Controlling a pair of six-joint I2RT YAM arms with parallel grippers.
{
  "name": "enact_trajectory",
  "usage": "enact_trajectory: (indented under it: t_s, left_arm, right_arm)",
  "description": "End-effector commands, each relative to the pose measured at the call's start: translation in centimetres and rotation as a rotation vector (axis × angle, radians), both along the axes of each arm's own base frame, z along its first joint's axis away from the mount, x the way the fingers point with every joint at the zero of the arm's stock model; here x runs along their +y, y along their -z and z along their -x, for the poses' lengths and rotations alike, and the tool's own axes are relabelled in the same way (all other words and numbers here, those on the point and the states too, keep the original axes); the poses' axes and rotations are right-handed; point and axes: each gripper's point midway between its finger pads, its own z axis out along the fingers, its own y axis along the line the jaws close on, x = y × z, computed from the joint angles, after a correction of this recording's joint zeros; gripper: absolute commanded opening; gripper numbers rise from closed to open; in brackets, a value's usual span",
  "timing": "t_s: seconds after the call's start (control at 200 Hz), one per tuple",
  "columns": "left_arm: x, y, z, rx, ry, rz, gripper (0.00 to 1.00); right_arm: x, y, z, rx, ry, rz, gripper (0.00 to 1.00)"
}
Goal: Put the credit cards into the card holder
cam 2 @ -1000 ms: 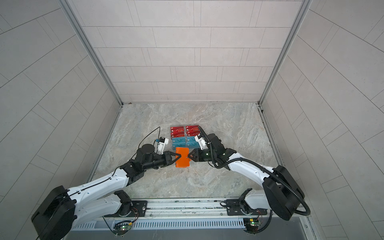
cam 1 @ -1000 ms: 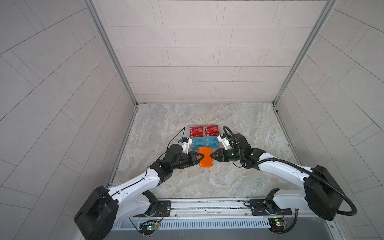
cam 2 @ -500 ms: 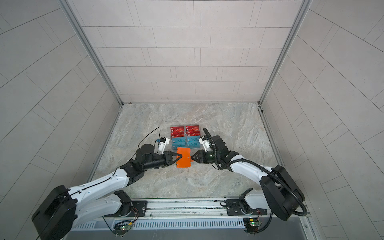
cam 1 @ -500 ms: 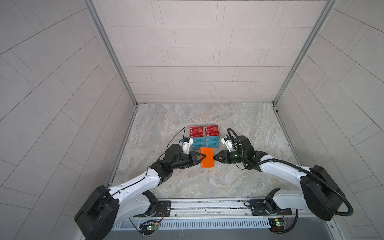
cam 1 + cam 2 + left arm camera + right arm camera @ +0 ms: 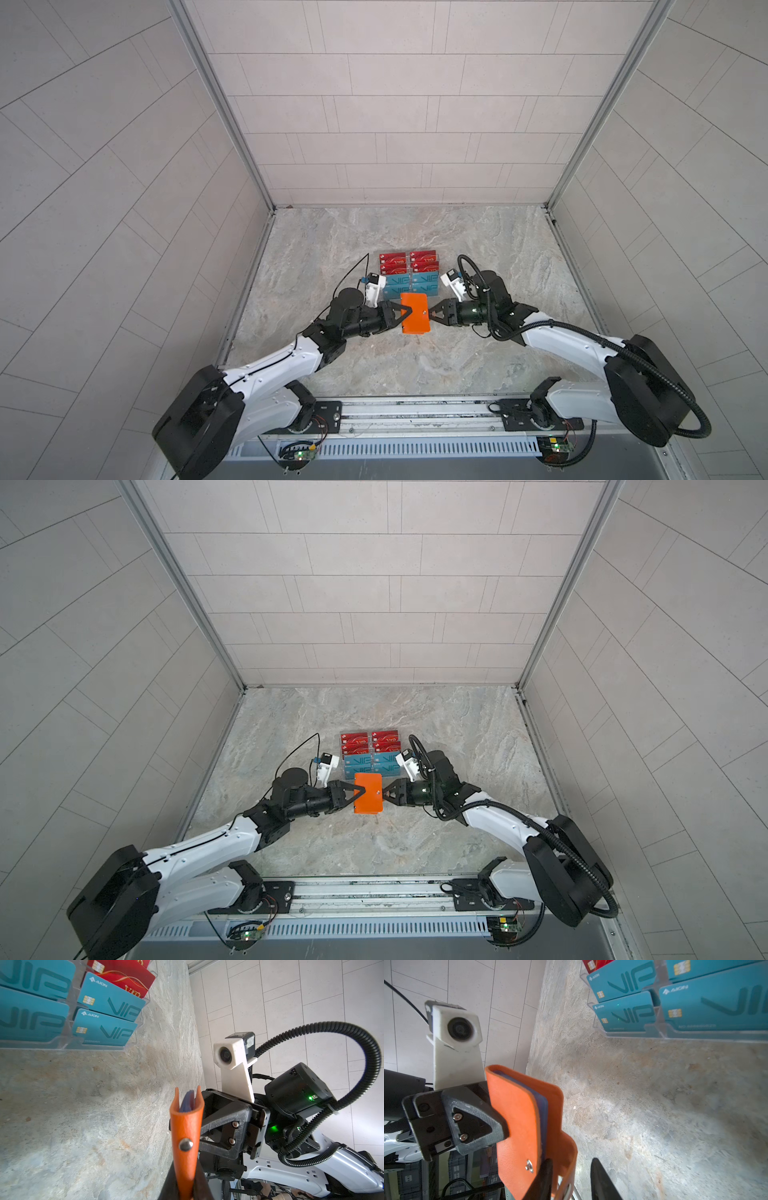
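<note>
- Left wrist view showed the left hand (image 5: pixel 184 1185) clenched on the card holder (image 5: pixel 186 1122), which was held on edge above the bench (image 5: pixel 374 361).
- Right hand (image 5: pixel 571 1160) was released, its jaws straddling the strap tab (image 5: pixel 570 1147); it should pinch squarely before peeling.
- Credit cards (image 5: pixel 409 274) sat beyond in the clear rack (image 5: pixel 93 1046).

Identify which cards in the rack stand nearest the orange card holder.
The teal-blue cards, in the front rows closest to the card holder; the red cards sit in the rows behind.
</note>
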Motion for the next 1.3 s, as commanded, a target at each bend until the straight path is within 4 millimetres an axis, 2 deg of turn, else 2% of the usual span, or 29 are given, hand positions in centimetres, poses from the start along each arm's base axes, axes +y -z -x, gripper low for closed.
enact_trajectory:
  t_s: [0.0,0.16,0.385,0.601,0.716,0.856,0.986,1.201,1.297]
  left_arm:
    - [0.0,-0.3,0.0,-0.02,0.004,0.018,0.12]
    - [-0.1,-0.3,0.0,-0.018,0.008,0.018,0.12]
    - [-0.1,-0.3,0.0,-0.017,0.01,0.014,0.12]
    - [0.0,-0.2,0.1,-0.012,0.012,0.013,0.12]
    - [0.0,-0.1,0.1,-0.009,0.011,0.008,0.12]
    - [0.0,-0.1,0.2,-0.008,0.015,0.006,0.12]
    - [0.0,-0.2,0.2,-0.009,0.016,0.009,0.12]
    - [-0.4,-1.3,0.3,-0.024,0.032,0.063,0.12]
    - [-0.7,-1.8,0.5,-0.023,0.046,0.1,0.11]
  right_arm:
    - [0.2,-1.9,0.6,-0.047,-0.038,-0.048,0.34]
    - [-0.2,-2.5,0.7,-0.062,-0.03,-0.056,0.38]
    - [-0.4,-2.7,1.0,-0.072,-0.036,-0.054,0.51]
    - [-1.1,-1.9,1.3,-0.065,-0.035,-0.024,0.52]
    - [-1.2,-2.1,1.4,-0.07,-0.034,-0.03,0.52]
    - [-1.0,-2.6,1.4,-0.071,-0.036,-0.061,0.59]
    - [-0.9,-2.9,1.4,-0.076,-0.042,-0.069,0.61]
    - [-0.5,-2.8,1.4,-0.062,-0.052,-0.099,0.62]
    - [0.1,-3.5,1.2,-0.056,-0.063,-0.152,0.6]
